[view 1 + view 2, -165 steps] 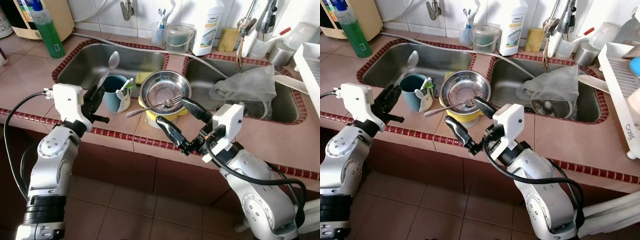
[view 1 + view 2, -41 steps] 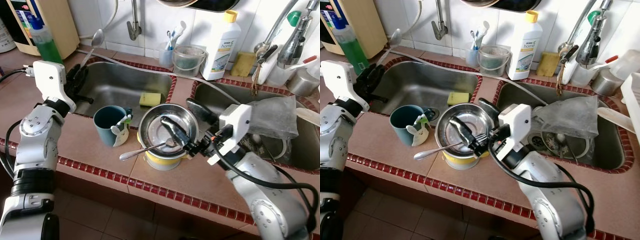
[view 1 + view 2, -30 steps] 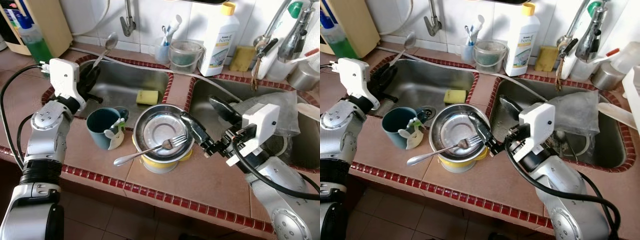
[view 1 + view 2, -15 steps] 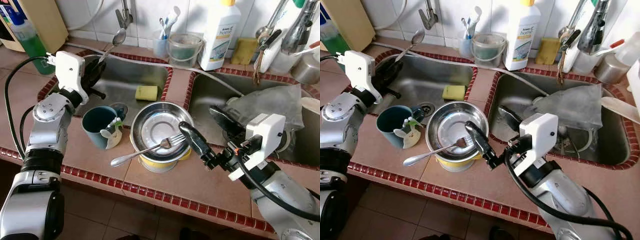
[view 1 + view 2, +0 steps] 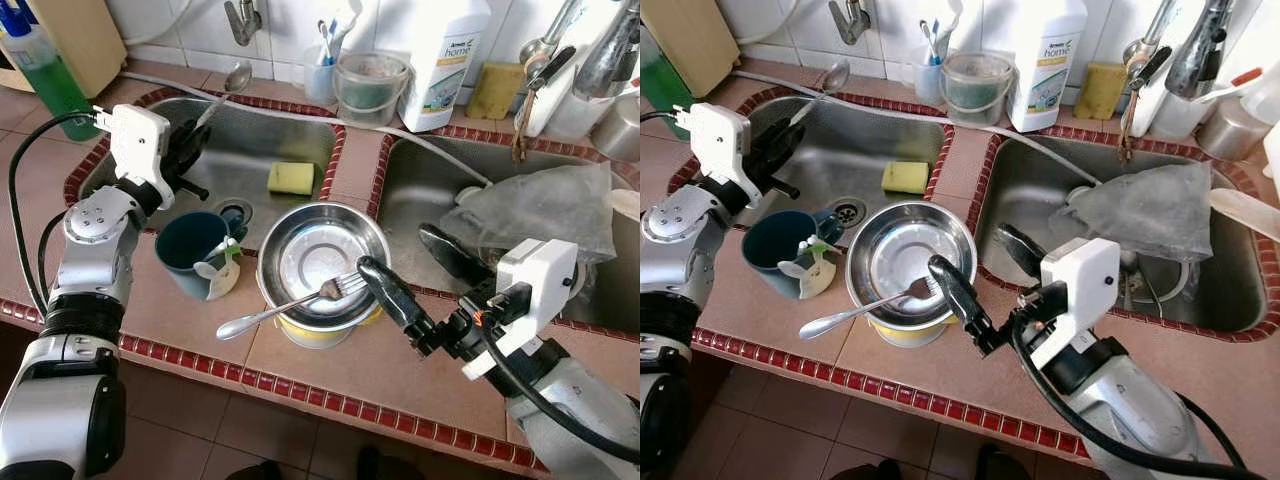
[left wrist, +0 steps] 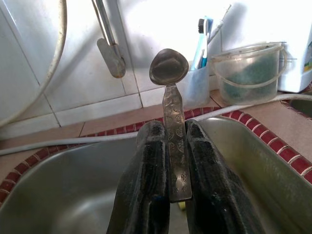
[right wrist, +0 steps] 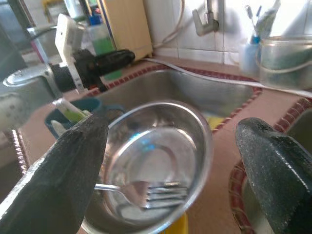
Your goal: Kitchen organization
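Two grippers at work. Left gripper (image 6: 168, 161) pinches a spoon (image 5: 232, 82) by the handle, bowl end up, over the left sink (image 5: 300, 135) near its left rim. Right gripper (image 5: 410, 270) is spread wide w/ one finger just beside the steel bowl's (image 5: 322, 262) right rim, other finger over the right sink (image 5: 420, 190) edge. Bowl sits on a yellow container (image 5: 325, 330) on the counter (image 5: 400, 375) strip betw. sinks & front edge; a fork (image 5: 290, 303) lies in it, handle sticking out toward the front edge. Blue mug (image 5: 195, 245) just left of bowl. Sponge (image 5: 291, 178) in left sink.
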Controlling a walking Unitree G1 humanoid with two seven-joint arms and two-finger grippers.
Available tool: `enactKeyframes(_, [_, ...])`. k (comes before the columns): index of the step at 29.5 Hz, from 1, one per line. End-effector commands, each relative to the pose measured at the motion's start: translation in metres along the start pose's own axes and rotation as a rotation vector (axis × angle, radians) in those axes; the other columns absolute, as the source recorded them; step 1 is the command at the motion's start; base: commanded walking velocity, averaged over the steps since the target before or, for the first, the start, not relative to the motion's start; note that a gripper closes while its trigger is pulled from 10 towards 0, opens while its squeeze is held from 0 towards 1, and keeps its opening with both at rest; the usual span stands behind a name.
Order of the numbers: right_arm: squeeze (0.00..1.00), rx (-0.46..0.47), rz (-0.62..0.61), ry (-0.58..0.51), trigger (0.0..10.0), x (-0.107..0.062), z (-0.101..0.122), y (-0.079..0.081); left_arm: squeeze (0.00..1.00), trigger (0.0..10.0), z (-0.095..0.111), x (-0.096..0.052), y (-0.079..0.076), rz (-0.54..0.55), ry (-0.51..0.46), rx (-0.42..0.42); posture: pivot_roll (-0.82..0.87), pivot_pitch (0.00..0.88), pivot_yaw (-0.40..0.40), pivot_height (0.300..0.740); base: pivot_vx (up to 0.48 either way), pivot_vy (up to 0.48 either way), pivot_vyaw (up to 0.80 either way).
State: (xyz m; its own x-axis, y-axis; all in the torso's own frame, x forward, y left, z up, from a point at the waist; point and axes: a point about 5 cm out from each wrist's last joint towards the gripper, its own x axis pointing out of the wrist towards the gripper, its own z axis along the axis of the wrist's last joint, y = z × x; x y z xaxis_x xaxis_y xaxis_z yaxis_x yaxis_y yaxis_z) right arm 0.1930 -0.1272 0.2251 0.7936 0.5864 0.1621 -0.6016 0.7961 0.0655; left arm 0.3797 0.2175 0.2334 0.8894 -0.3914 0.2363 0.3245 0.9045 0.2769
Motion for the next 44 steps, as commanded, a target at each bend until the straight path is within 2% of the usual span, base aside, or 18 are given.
enactKeyframes(1, [0.0,-0.004,0.027,-0.012,10.0,-0.004,0.005,0.005,0.0,10.0,0.005,0.001,0.004,-0.014,-0.004,0.035,-0.21,0.227,0.035,0.74,0.0,0.0,0.0])
enactKeyframes(5, [0.0,-0.002,0.03,-0.013,10.0,-0.004,0.006,0.005,0.0,10.0,0.005,0.001,0.006,-0.008,-0.005,0.028,-0.21,0.227,0.034,0.74,0.0,0.0,0.0])
enactKeyframes(6, [0.0,-0.002,0.033,-0.013,10.0,-0.003,0.006,0.005,0.43,10.0,0.004,0.0,0.006,-0.007,-0.005,0.022,-0.21,0.226,0.033,0.74,0.0,0.0,0.0])
enactKeyframes(7, [0.0,-0.002,0.035,-0.013,10.0,-0.003,0.006,0.005,0.67,10.0,0.004,0.0,0.006,-0.006,-0.006,0.012,-0.21,0.226,0.033,0.74,0.0,0.0,0.0])
enactKeyframes(8, [0.0,-0.005,0.037,-0.014,10.0,-0.003,0.006,0.005,0.98,10.0,0.004,0.0,0.006,-0.005,-0.007,0.008,-0.21,0.226,0.034,0.74,0.0,0.0,0.0])
enactKeyframes(10, [0.0,-0.007,0.041,-0.017,10.0,-0.002,0.007,0.005,1.0,10.0,0.004,0.001,0.006,-0.003,-0.012,0.001,-0.21,0.228,0.032,0.74,0.0,0.0,0.0])
enactKeyframes(30, [0.0,-0.01,0.055,-0.056,10.0,0.007,0.011,0.002,1.0,10.0,0.01,0.001,0.014,0.029,-0.026,-0.002,-0.19,0.225,0.031,0.74,0.0,0.0,0.0])
enactKeyframes(31, [0.0,-0.012,0.054,-0.06,10.0,0.008,0.012,0.002,0.73,10.0,0.01,0.001,0.015,0.033,-0.027,-0.002,-0.18,0.224,0.033,0.74,0.0,0.0,0.0])
enactKeyframes(32, [0.0,-0.014,0.051,-0.066,10.0,0.009,0.012,0.001,0.73,10.0,0.011,0.0,0.016,0.037,-0.031,-0.004,-0.18,0.224,0.033,0.74,0.0,0.0,0.0])
enactKeyframes(33, [0.0,-0.019,0.044,-0.079,10.0,0.011,0.012,-0.001,0.0,10.0,0.013,-0.001,0.018,0.044,-0.037,-0.004,-0.18,0.22,0.033,0.74,0.0,0.0,0.0])
enactKeyframes(41, [0.0,-0.03,0.01,-0.118,10.0,0.023,0.012,-0.009,0.0,10.0,0.014,-0.011,0.025,0.097,-0.049,-0.017,-0.14,0.206,0.038,0.74,0.0,0.0,0.0])
enactKeyframes(44, [0.0,-0.042,-0.001,-0.139,10.0,0.031,0.01,-0.011,0.0,10.0,0.013,-0.02,0.025,0.133,-0.061,-0.039,-0.13,0.201,0.038,0.74,0.0,0.0,0.0])
